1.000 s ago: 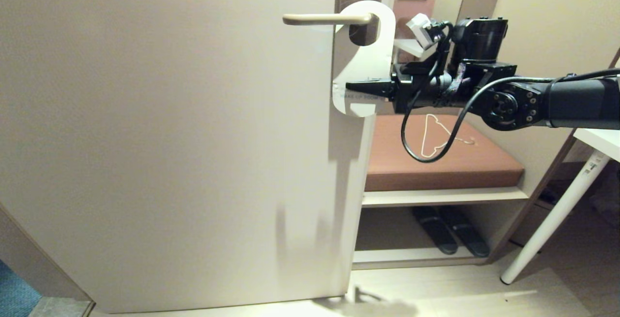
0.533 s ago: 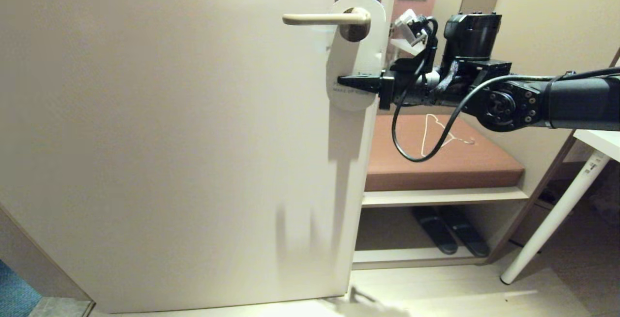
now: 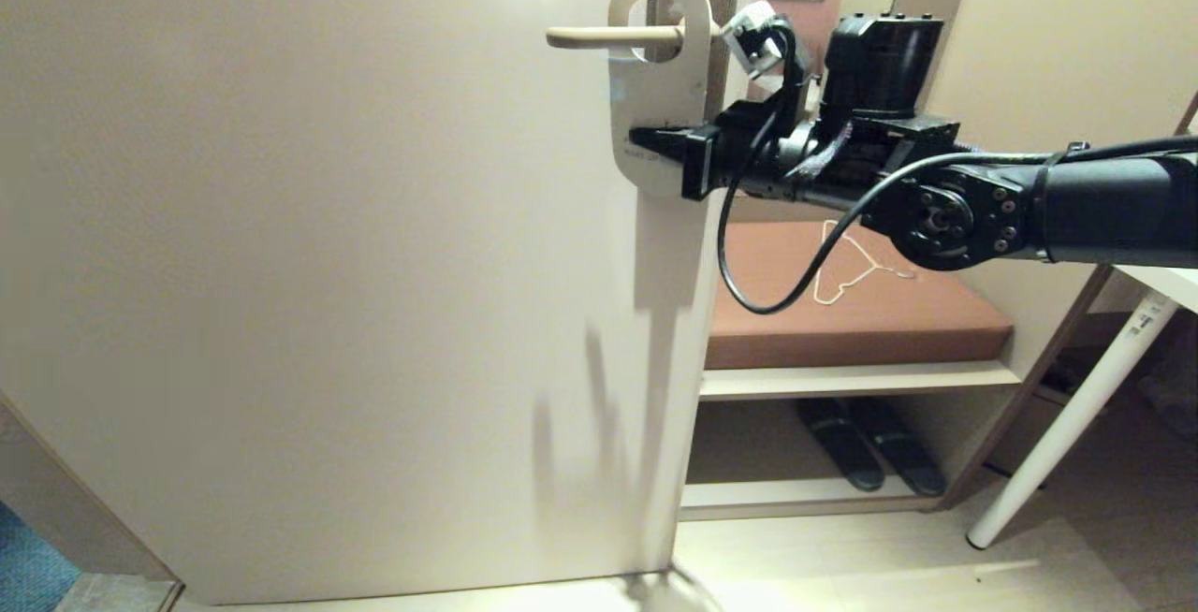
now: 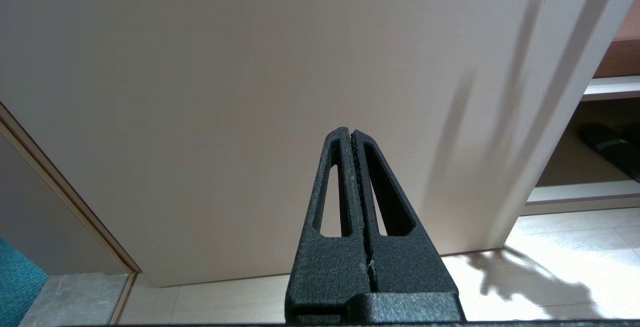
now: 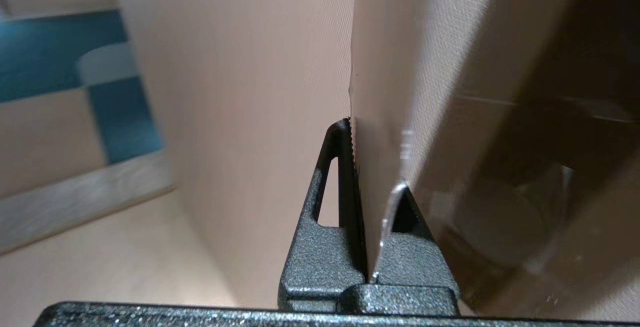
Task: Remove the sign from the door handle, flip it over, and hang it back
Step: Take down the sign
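One pincer working | right pincer point(image 3: 655, 138) is pinching the sign point(image 3: 652, 88) low, upper centre, so you are sliding its hole off the door handle point(image 3: 613, 34) | left pincer point(image 4: 352, 139) is resting pressed together.

A pale door point(image 3: 318, 266) filled the frame's left; at right, a brown cushioned bench point(image 3: 842, 313) sat above dark slippers point(image 3: 870, 458), a white table leg point(image 3: 1067, 434) lower right.
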You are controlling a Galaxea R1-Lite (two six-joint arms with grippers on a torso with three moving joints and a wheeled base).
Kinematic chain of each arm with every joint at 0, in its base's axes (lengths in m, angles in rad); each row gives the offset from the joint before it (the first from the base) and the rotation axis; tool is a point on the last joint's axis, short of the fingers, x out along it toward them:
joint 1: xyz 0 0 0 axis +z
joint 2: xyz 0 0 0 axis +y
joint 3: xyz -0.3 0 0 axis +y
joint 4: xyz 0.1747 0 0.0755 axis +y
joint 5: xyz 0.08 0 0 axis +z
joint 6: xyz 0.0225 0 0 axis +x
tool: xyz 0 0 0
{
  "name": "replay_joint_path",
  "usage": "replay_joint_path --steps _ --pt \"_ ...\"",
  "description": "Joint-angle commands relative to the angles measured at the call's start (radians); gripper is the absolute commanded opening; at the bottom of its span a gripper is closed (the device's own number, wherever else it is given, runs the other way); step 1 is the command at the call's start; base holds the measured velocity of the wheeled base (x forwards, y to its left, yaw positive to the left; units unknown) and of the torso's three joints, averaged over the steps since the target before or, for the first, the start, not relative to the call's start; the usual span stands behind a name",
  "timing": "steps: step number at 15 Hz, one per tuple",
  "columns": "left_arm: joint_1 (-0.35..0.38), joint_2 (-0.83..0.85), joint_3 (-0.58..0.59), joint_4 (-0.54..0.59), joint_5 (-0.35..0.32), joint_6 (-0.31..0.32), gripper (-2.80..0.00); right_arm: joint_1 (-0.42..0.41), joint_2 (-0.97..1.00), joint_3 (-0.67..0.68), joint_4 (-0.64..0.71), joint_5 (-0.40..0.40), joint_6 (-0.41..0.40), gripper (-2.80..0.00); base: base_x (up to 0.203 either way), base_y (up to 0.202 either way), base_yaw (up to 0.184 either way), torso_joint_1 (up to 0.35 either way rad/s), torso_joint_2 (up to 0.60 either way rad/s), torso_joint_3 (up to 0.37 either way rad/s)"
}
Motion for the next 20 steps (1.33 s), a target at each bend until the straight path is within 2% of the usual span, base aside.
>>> replay_joint_path --steps 1,6,15,18,20 --pt "0.0 0.001 0.0 0.0 0.001 0.0 -2.8 0.025 0.0 0.025 -0.025 -0.017 -0.001 -2.8 0.0 0.0 0.0 0.0 0.0 0.0" --pt "0.0 0.001 0.0 0.0 0.001 0.0 -2.8 0.065 -0.013 0.07 -0.085 -0.095 -0.001 -2.8 0.0 0.0 0.0 0.0 0.0 0.0" --pt "0.0 0.001 0.0 0.0 0.001 0.0 -2.8 0.116 0.023 0.069 -0.162 -0.139 -0.001 -2.8 0.0 0.0 0.0 0.0 0.0 0.0" --pt "0.0 0.001 0.0 0.0 0.001 0.0 -2.8 0.151 0.054 0.07 -0.209 -0.216 -0.001 -2.8 0.0 0.0 0.0 0.0 0.0 0.0" --pt "0.0 0.001 0.0 0.0 0.001 0.0 -2.8 0.16 0.061 0.07 -0.211 -0.234 -0.001 -2.8 0.0 0.0 0.0 0.0 0.0 0.0"
